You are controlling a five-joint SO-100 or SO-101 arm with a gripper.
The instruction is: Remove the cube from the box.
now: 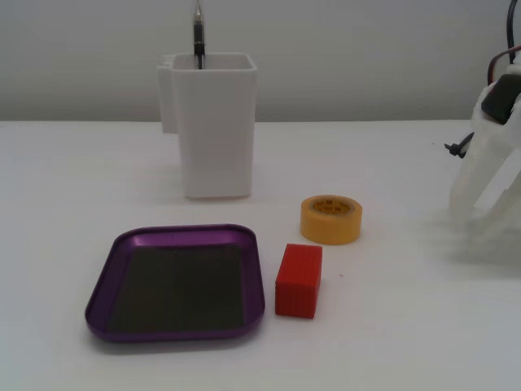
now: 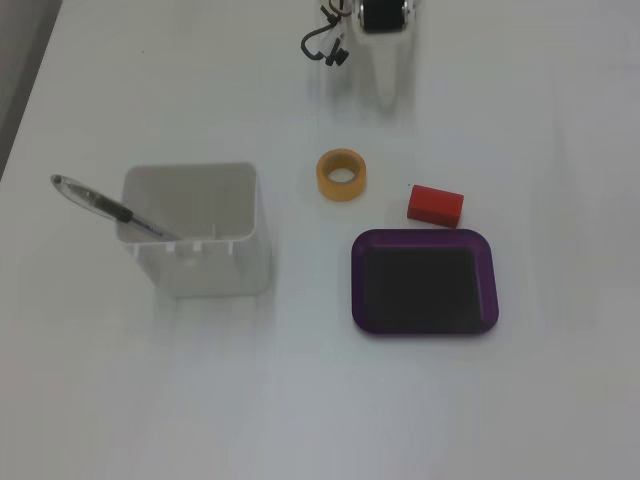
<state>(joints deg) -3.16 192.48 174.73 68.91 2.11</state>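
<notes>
The red cube (image 1: 299, 281) stands on the white table just outside the purple box (image 1: 257, 277), beside its right rim in a fixed view. In another fixed view the cube (image 2: 436, 204) lies just beyond the middle of the box's (image 2: 357, 282) far edge. The box's dark floor is bare. My white gripper (image 1: 482, 213) hangs at the right edge, well away from the cube and holding nothing. In the fixed view from above the gripper (image 2: 388, 98) points down from the top edge. It blends into the white table, so I cannot tell how its jaws stand.
A yellow tape roll (image 1: 330, 218) lies behind the cube, between it and the arm; it also shows from above (image 2: 342, 175). A tall white container (image 1: 216, 138) with a pen (image 1: 198, 37) in it stands behind the box, and shows from above (image 2: 200, 250).
</notes>
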